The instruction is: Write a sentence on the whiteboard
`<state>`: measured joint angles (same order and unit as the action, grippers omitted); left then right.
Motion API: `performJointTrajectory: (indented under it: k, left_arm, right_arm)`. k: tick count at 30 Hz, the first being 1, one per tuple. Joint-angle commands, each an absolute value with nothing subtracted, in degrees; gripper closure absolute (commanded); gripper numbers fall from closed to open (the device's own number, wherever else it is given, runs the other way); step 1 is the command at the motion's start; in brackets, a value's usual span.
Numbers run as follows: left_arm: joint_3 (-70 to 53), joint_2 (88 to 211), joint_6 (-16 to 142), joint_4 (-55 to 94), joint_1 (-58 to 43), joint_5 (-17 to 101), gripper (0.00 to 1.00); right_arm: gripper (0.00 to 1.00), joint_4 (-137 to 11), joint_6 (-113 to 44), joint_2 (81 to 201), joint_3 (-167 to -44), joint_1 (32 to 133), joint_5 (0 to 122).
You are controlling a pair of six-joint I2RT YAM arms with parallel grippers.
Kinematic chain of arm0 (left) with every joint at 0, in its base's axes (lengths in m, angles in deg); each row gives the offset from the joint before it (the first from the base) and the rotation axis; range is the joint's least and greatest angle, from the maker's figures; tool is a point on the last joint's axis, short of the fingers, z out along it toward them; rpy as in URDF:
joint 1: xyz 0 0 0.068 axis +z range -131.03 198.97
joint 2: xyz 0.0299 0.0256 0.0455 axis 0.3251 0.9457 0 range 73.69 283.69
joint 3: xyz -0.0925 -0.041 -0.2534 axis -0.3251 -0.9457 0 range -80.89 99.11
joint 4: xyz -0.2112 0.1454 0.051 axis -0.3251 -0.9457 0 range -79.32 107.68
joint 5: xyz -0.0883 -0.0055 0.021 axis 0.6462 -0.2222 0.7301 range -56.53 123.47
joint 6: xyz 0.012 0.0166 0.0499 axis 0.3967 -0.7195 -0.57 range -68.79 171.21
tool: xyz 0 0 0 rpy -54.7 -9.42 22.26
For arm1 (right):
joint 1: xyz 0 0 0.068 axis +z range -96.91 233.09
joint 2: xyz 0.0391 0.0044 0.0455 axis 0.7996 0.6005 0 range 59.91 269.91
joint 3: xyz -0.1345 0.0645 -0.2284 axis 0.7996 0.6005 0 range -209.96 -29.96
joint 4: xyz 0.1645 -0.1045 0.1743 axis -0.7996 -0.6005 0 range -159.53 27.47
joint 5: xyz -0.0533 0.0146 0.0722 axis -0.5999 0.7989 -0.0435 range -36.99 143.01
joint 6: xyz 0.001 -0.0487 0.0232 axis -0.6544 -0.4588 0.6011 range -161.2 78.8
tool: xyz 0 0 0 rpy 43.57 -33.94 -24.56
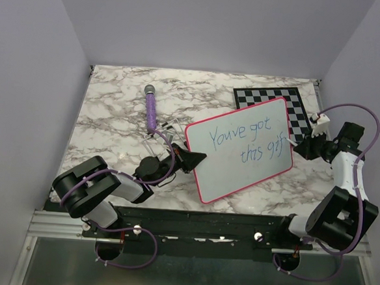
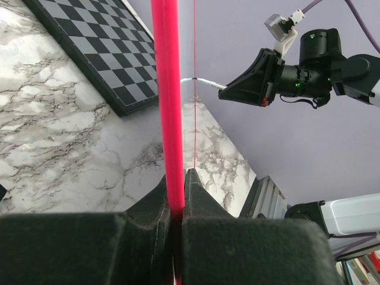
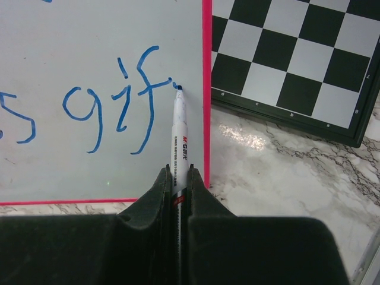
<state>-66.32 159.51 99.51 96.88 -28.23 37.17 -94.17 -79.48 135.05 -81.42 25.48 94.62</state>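
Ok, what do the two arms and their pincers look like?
The left arm and right arm have black joints and white link shells, each trailing a looping purple cable. The left pincer and right pincer are matte black wedges tapering to two flat fingers. A small white bracket tops the right wrist.

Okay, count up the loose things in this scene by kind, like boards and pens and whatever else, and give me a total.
Boards: 2, the whiteboard and the chessboard
Pens: 1, the marker held in the right gripper
Other: 2, a purple wand-shaped object and a wire-frame stand
Total: 5
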Motion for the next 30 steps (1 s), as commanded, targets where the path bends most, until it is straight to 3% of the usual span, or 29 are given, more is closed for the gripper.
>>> performJointTrajectory:
  k: [1, 18, 30]
  left_arm:
    - [-66.7, 160.5, 93.8, 97.3, -28.8, 42.1, 1.00]
    - [-66.7, 160.9, 93.8, 97.5, -28.8, 42.1, 1.00]
    - [-66.4, 161.4, 93.9, 97.7, -28.8, 42.3, 1.00]
  right_arm:
    - [0.99, -91.0, -77.2, 135.4, -80.8, 25.1, 92.0]
    - [1.00, -90.4, -77.3, 131.4, -80.8, 25.1, 95.8]
    - [1.00, -91.0, -76.9, 135.7, -82.9, 25.1, 95.9]
